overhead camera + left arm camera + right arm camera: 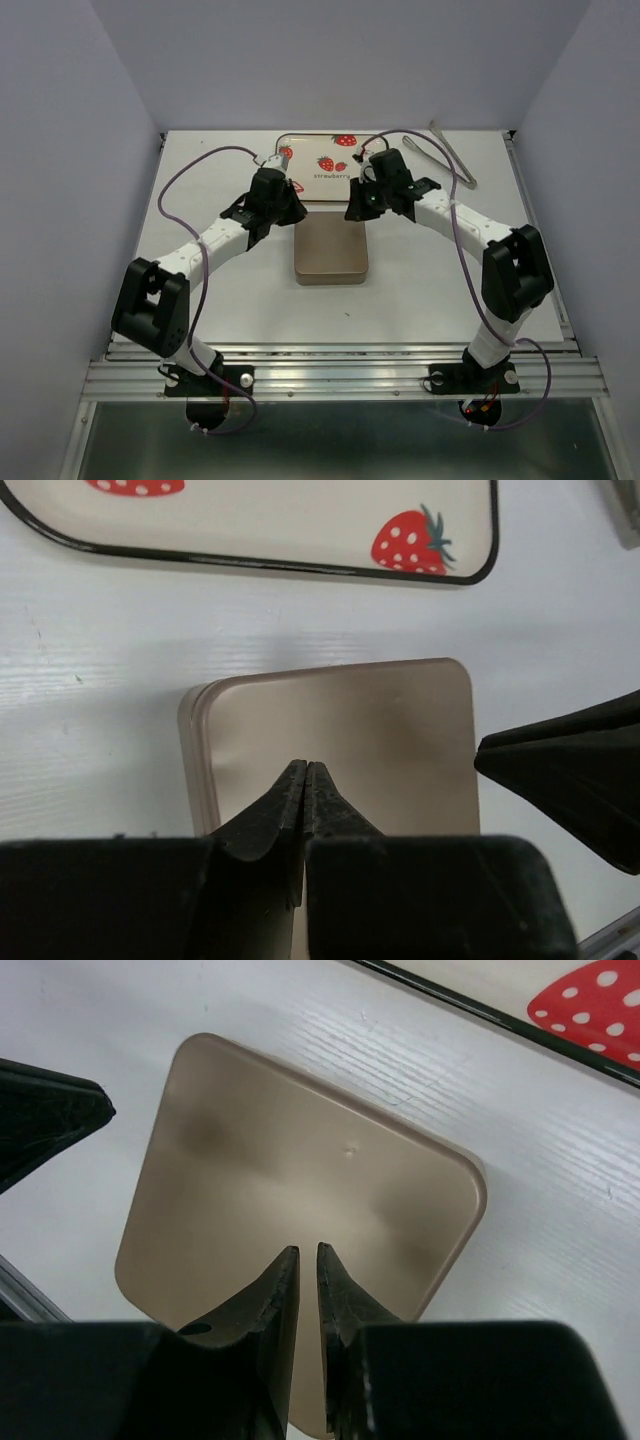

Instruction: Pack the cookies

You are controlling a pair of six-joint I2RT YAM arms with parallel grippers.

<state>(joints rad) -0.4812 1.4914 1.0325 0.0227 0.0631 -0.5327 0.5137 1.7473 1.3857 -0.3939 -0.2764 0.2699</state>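
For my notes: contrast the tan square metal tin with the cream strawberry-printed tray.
The tan square metal tin is plain; the cream strawberry-printed tray is dark-rimmed. The tin is squarish and smaller, the tray wider. The tin lies mid-table, the tray at the far edge. Both have rounded corners and lie flat on the white table.

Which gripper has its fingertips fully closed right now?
The left gripper: its black fingertips touch above the tan rounded-square metal box. The right gripper shows a thin slit between its tips.
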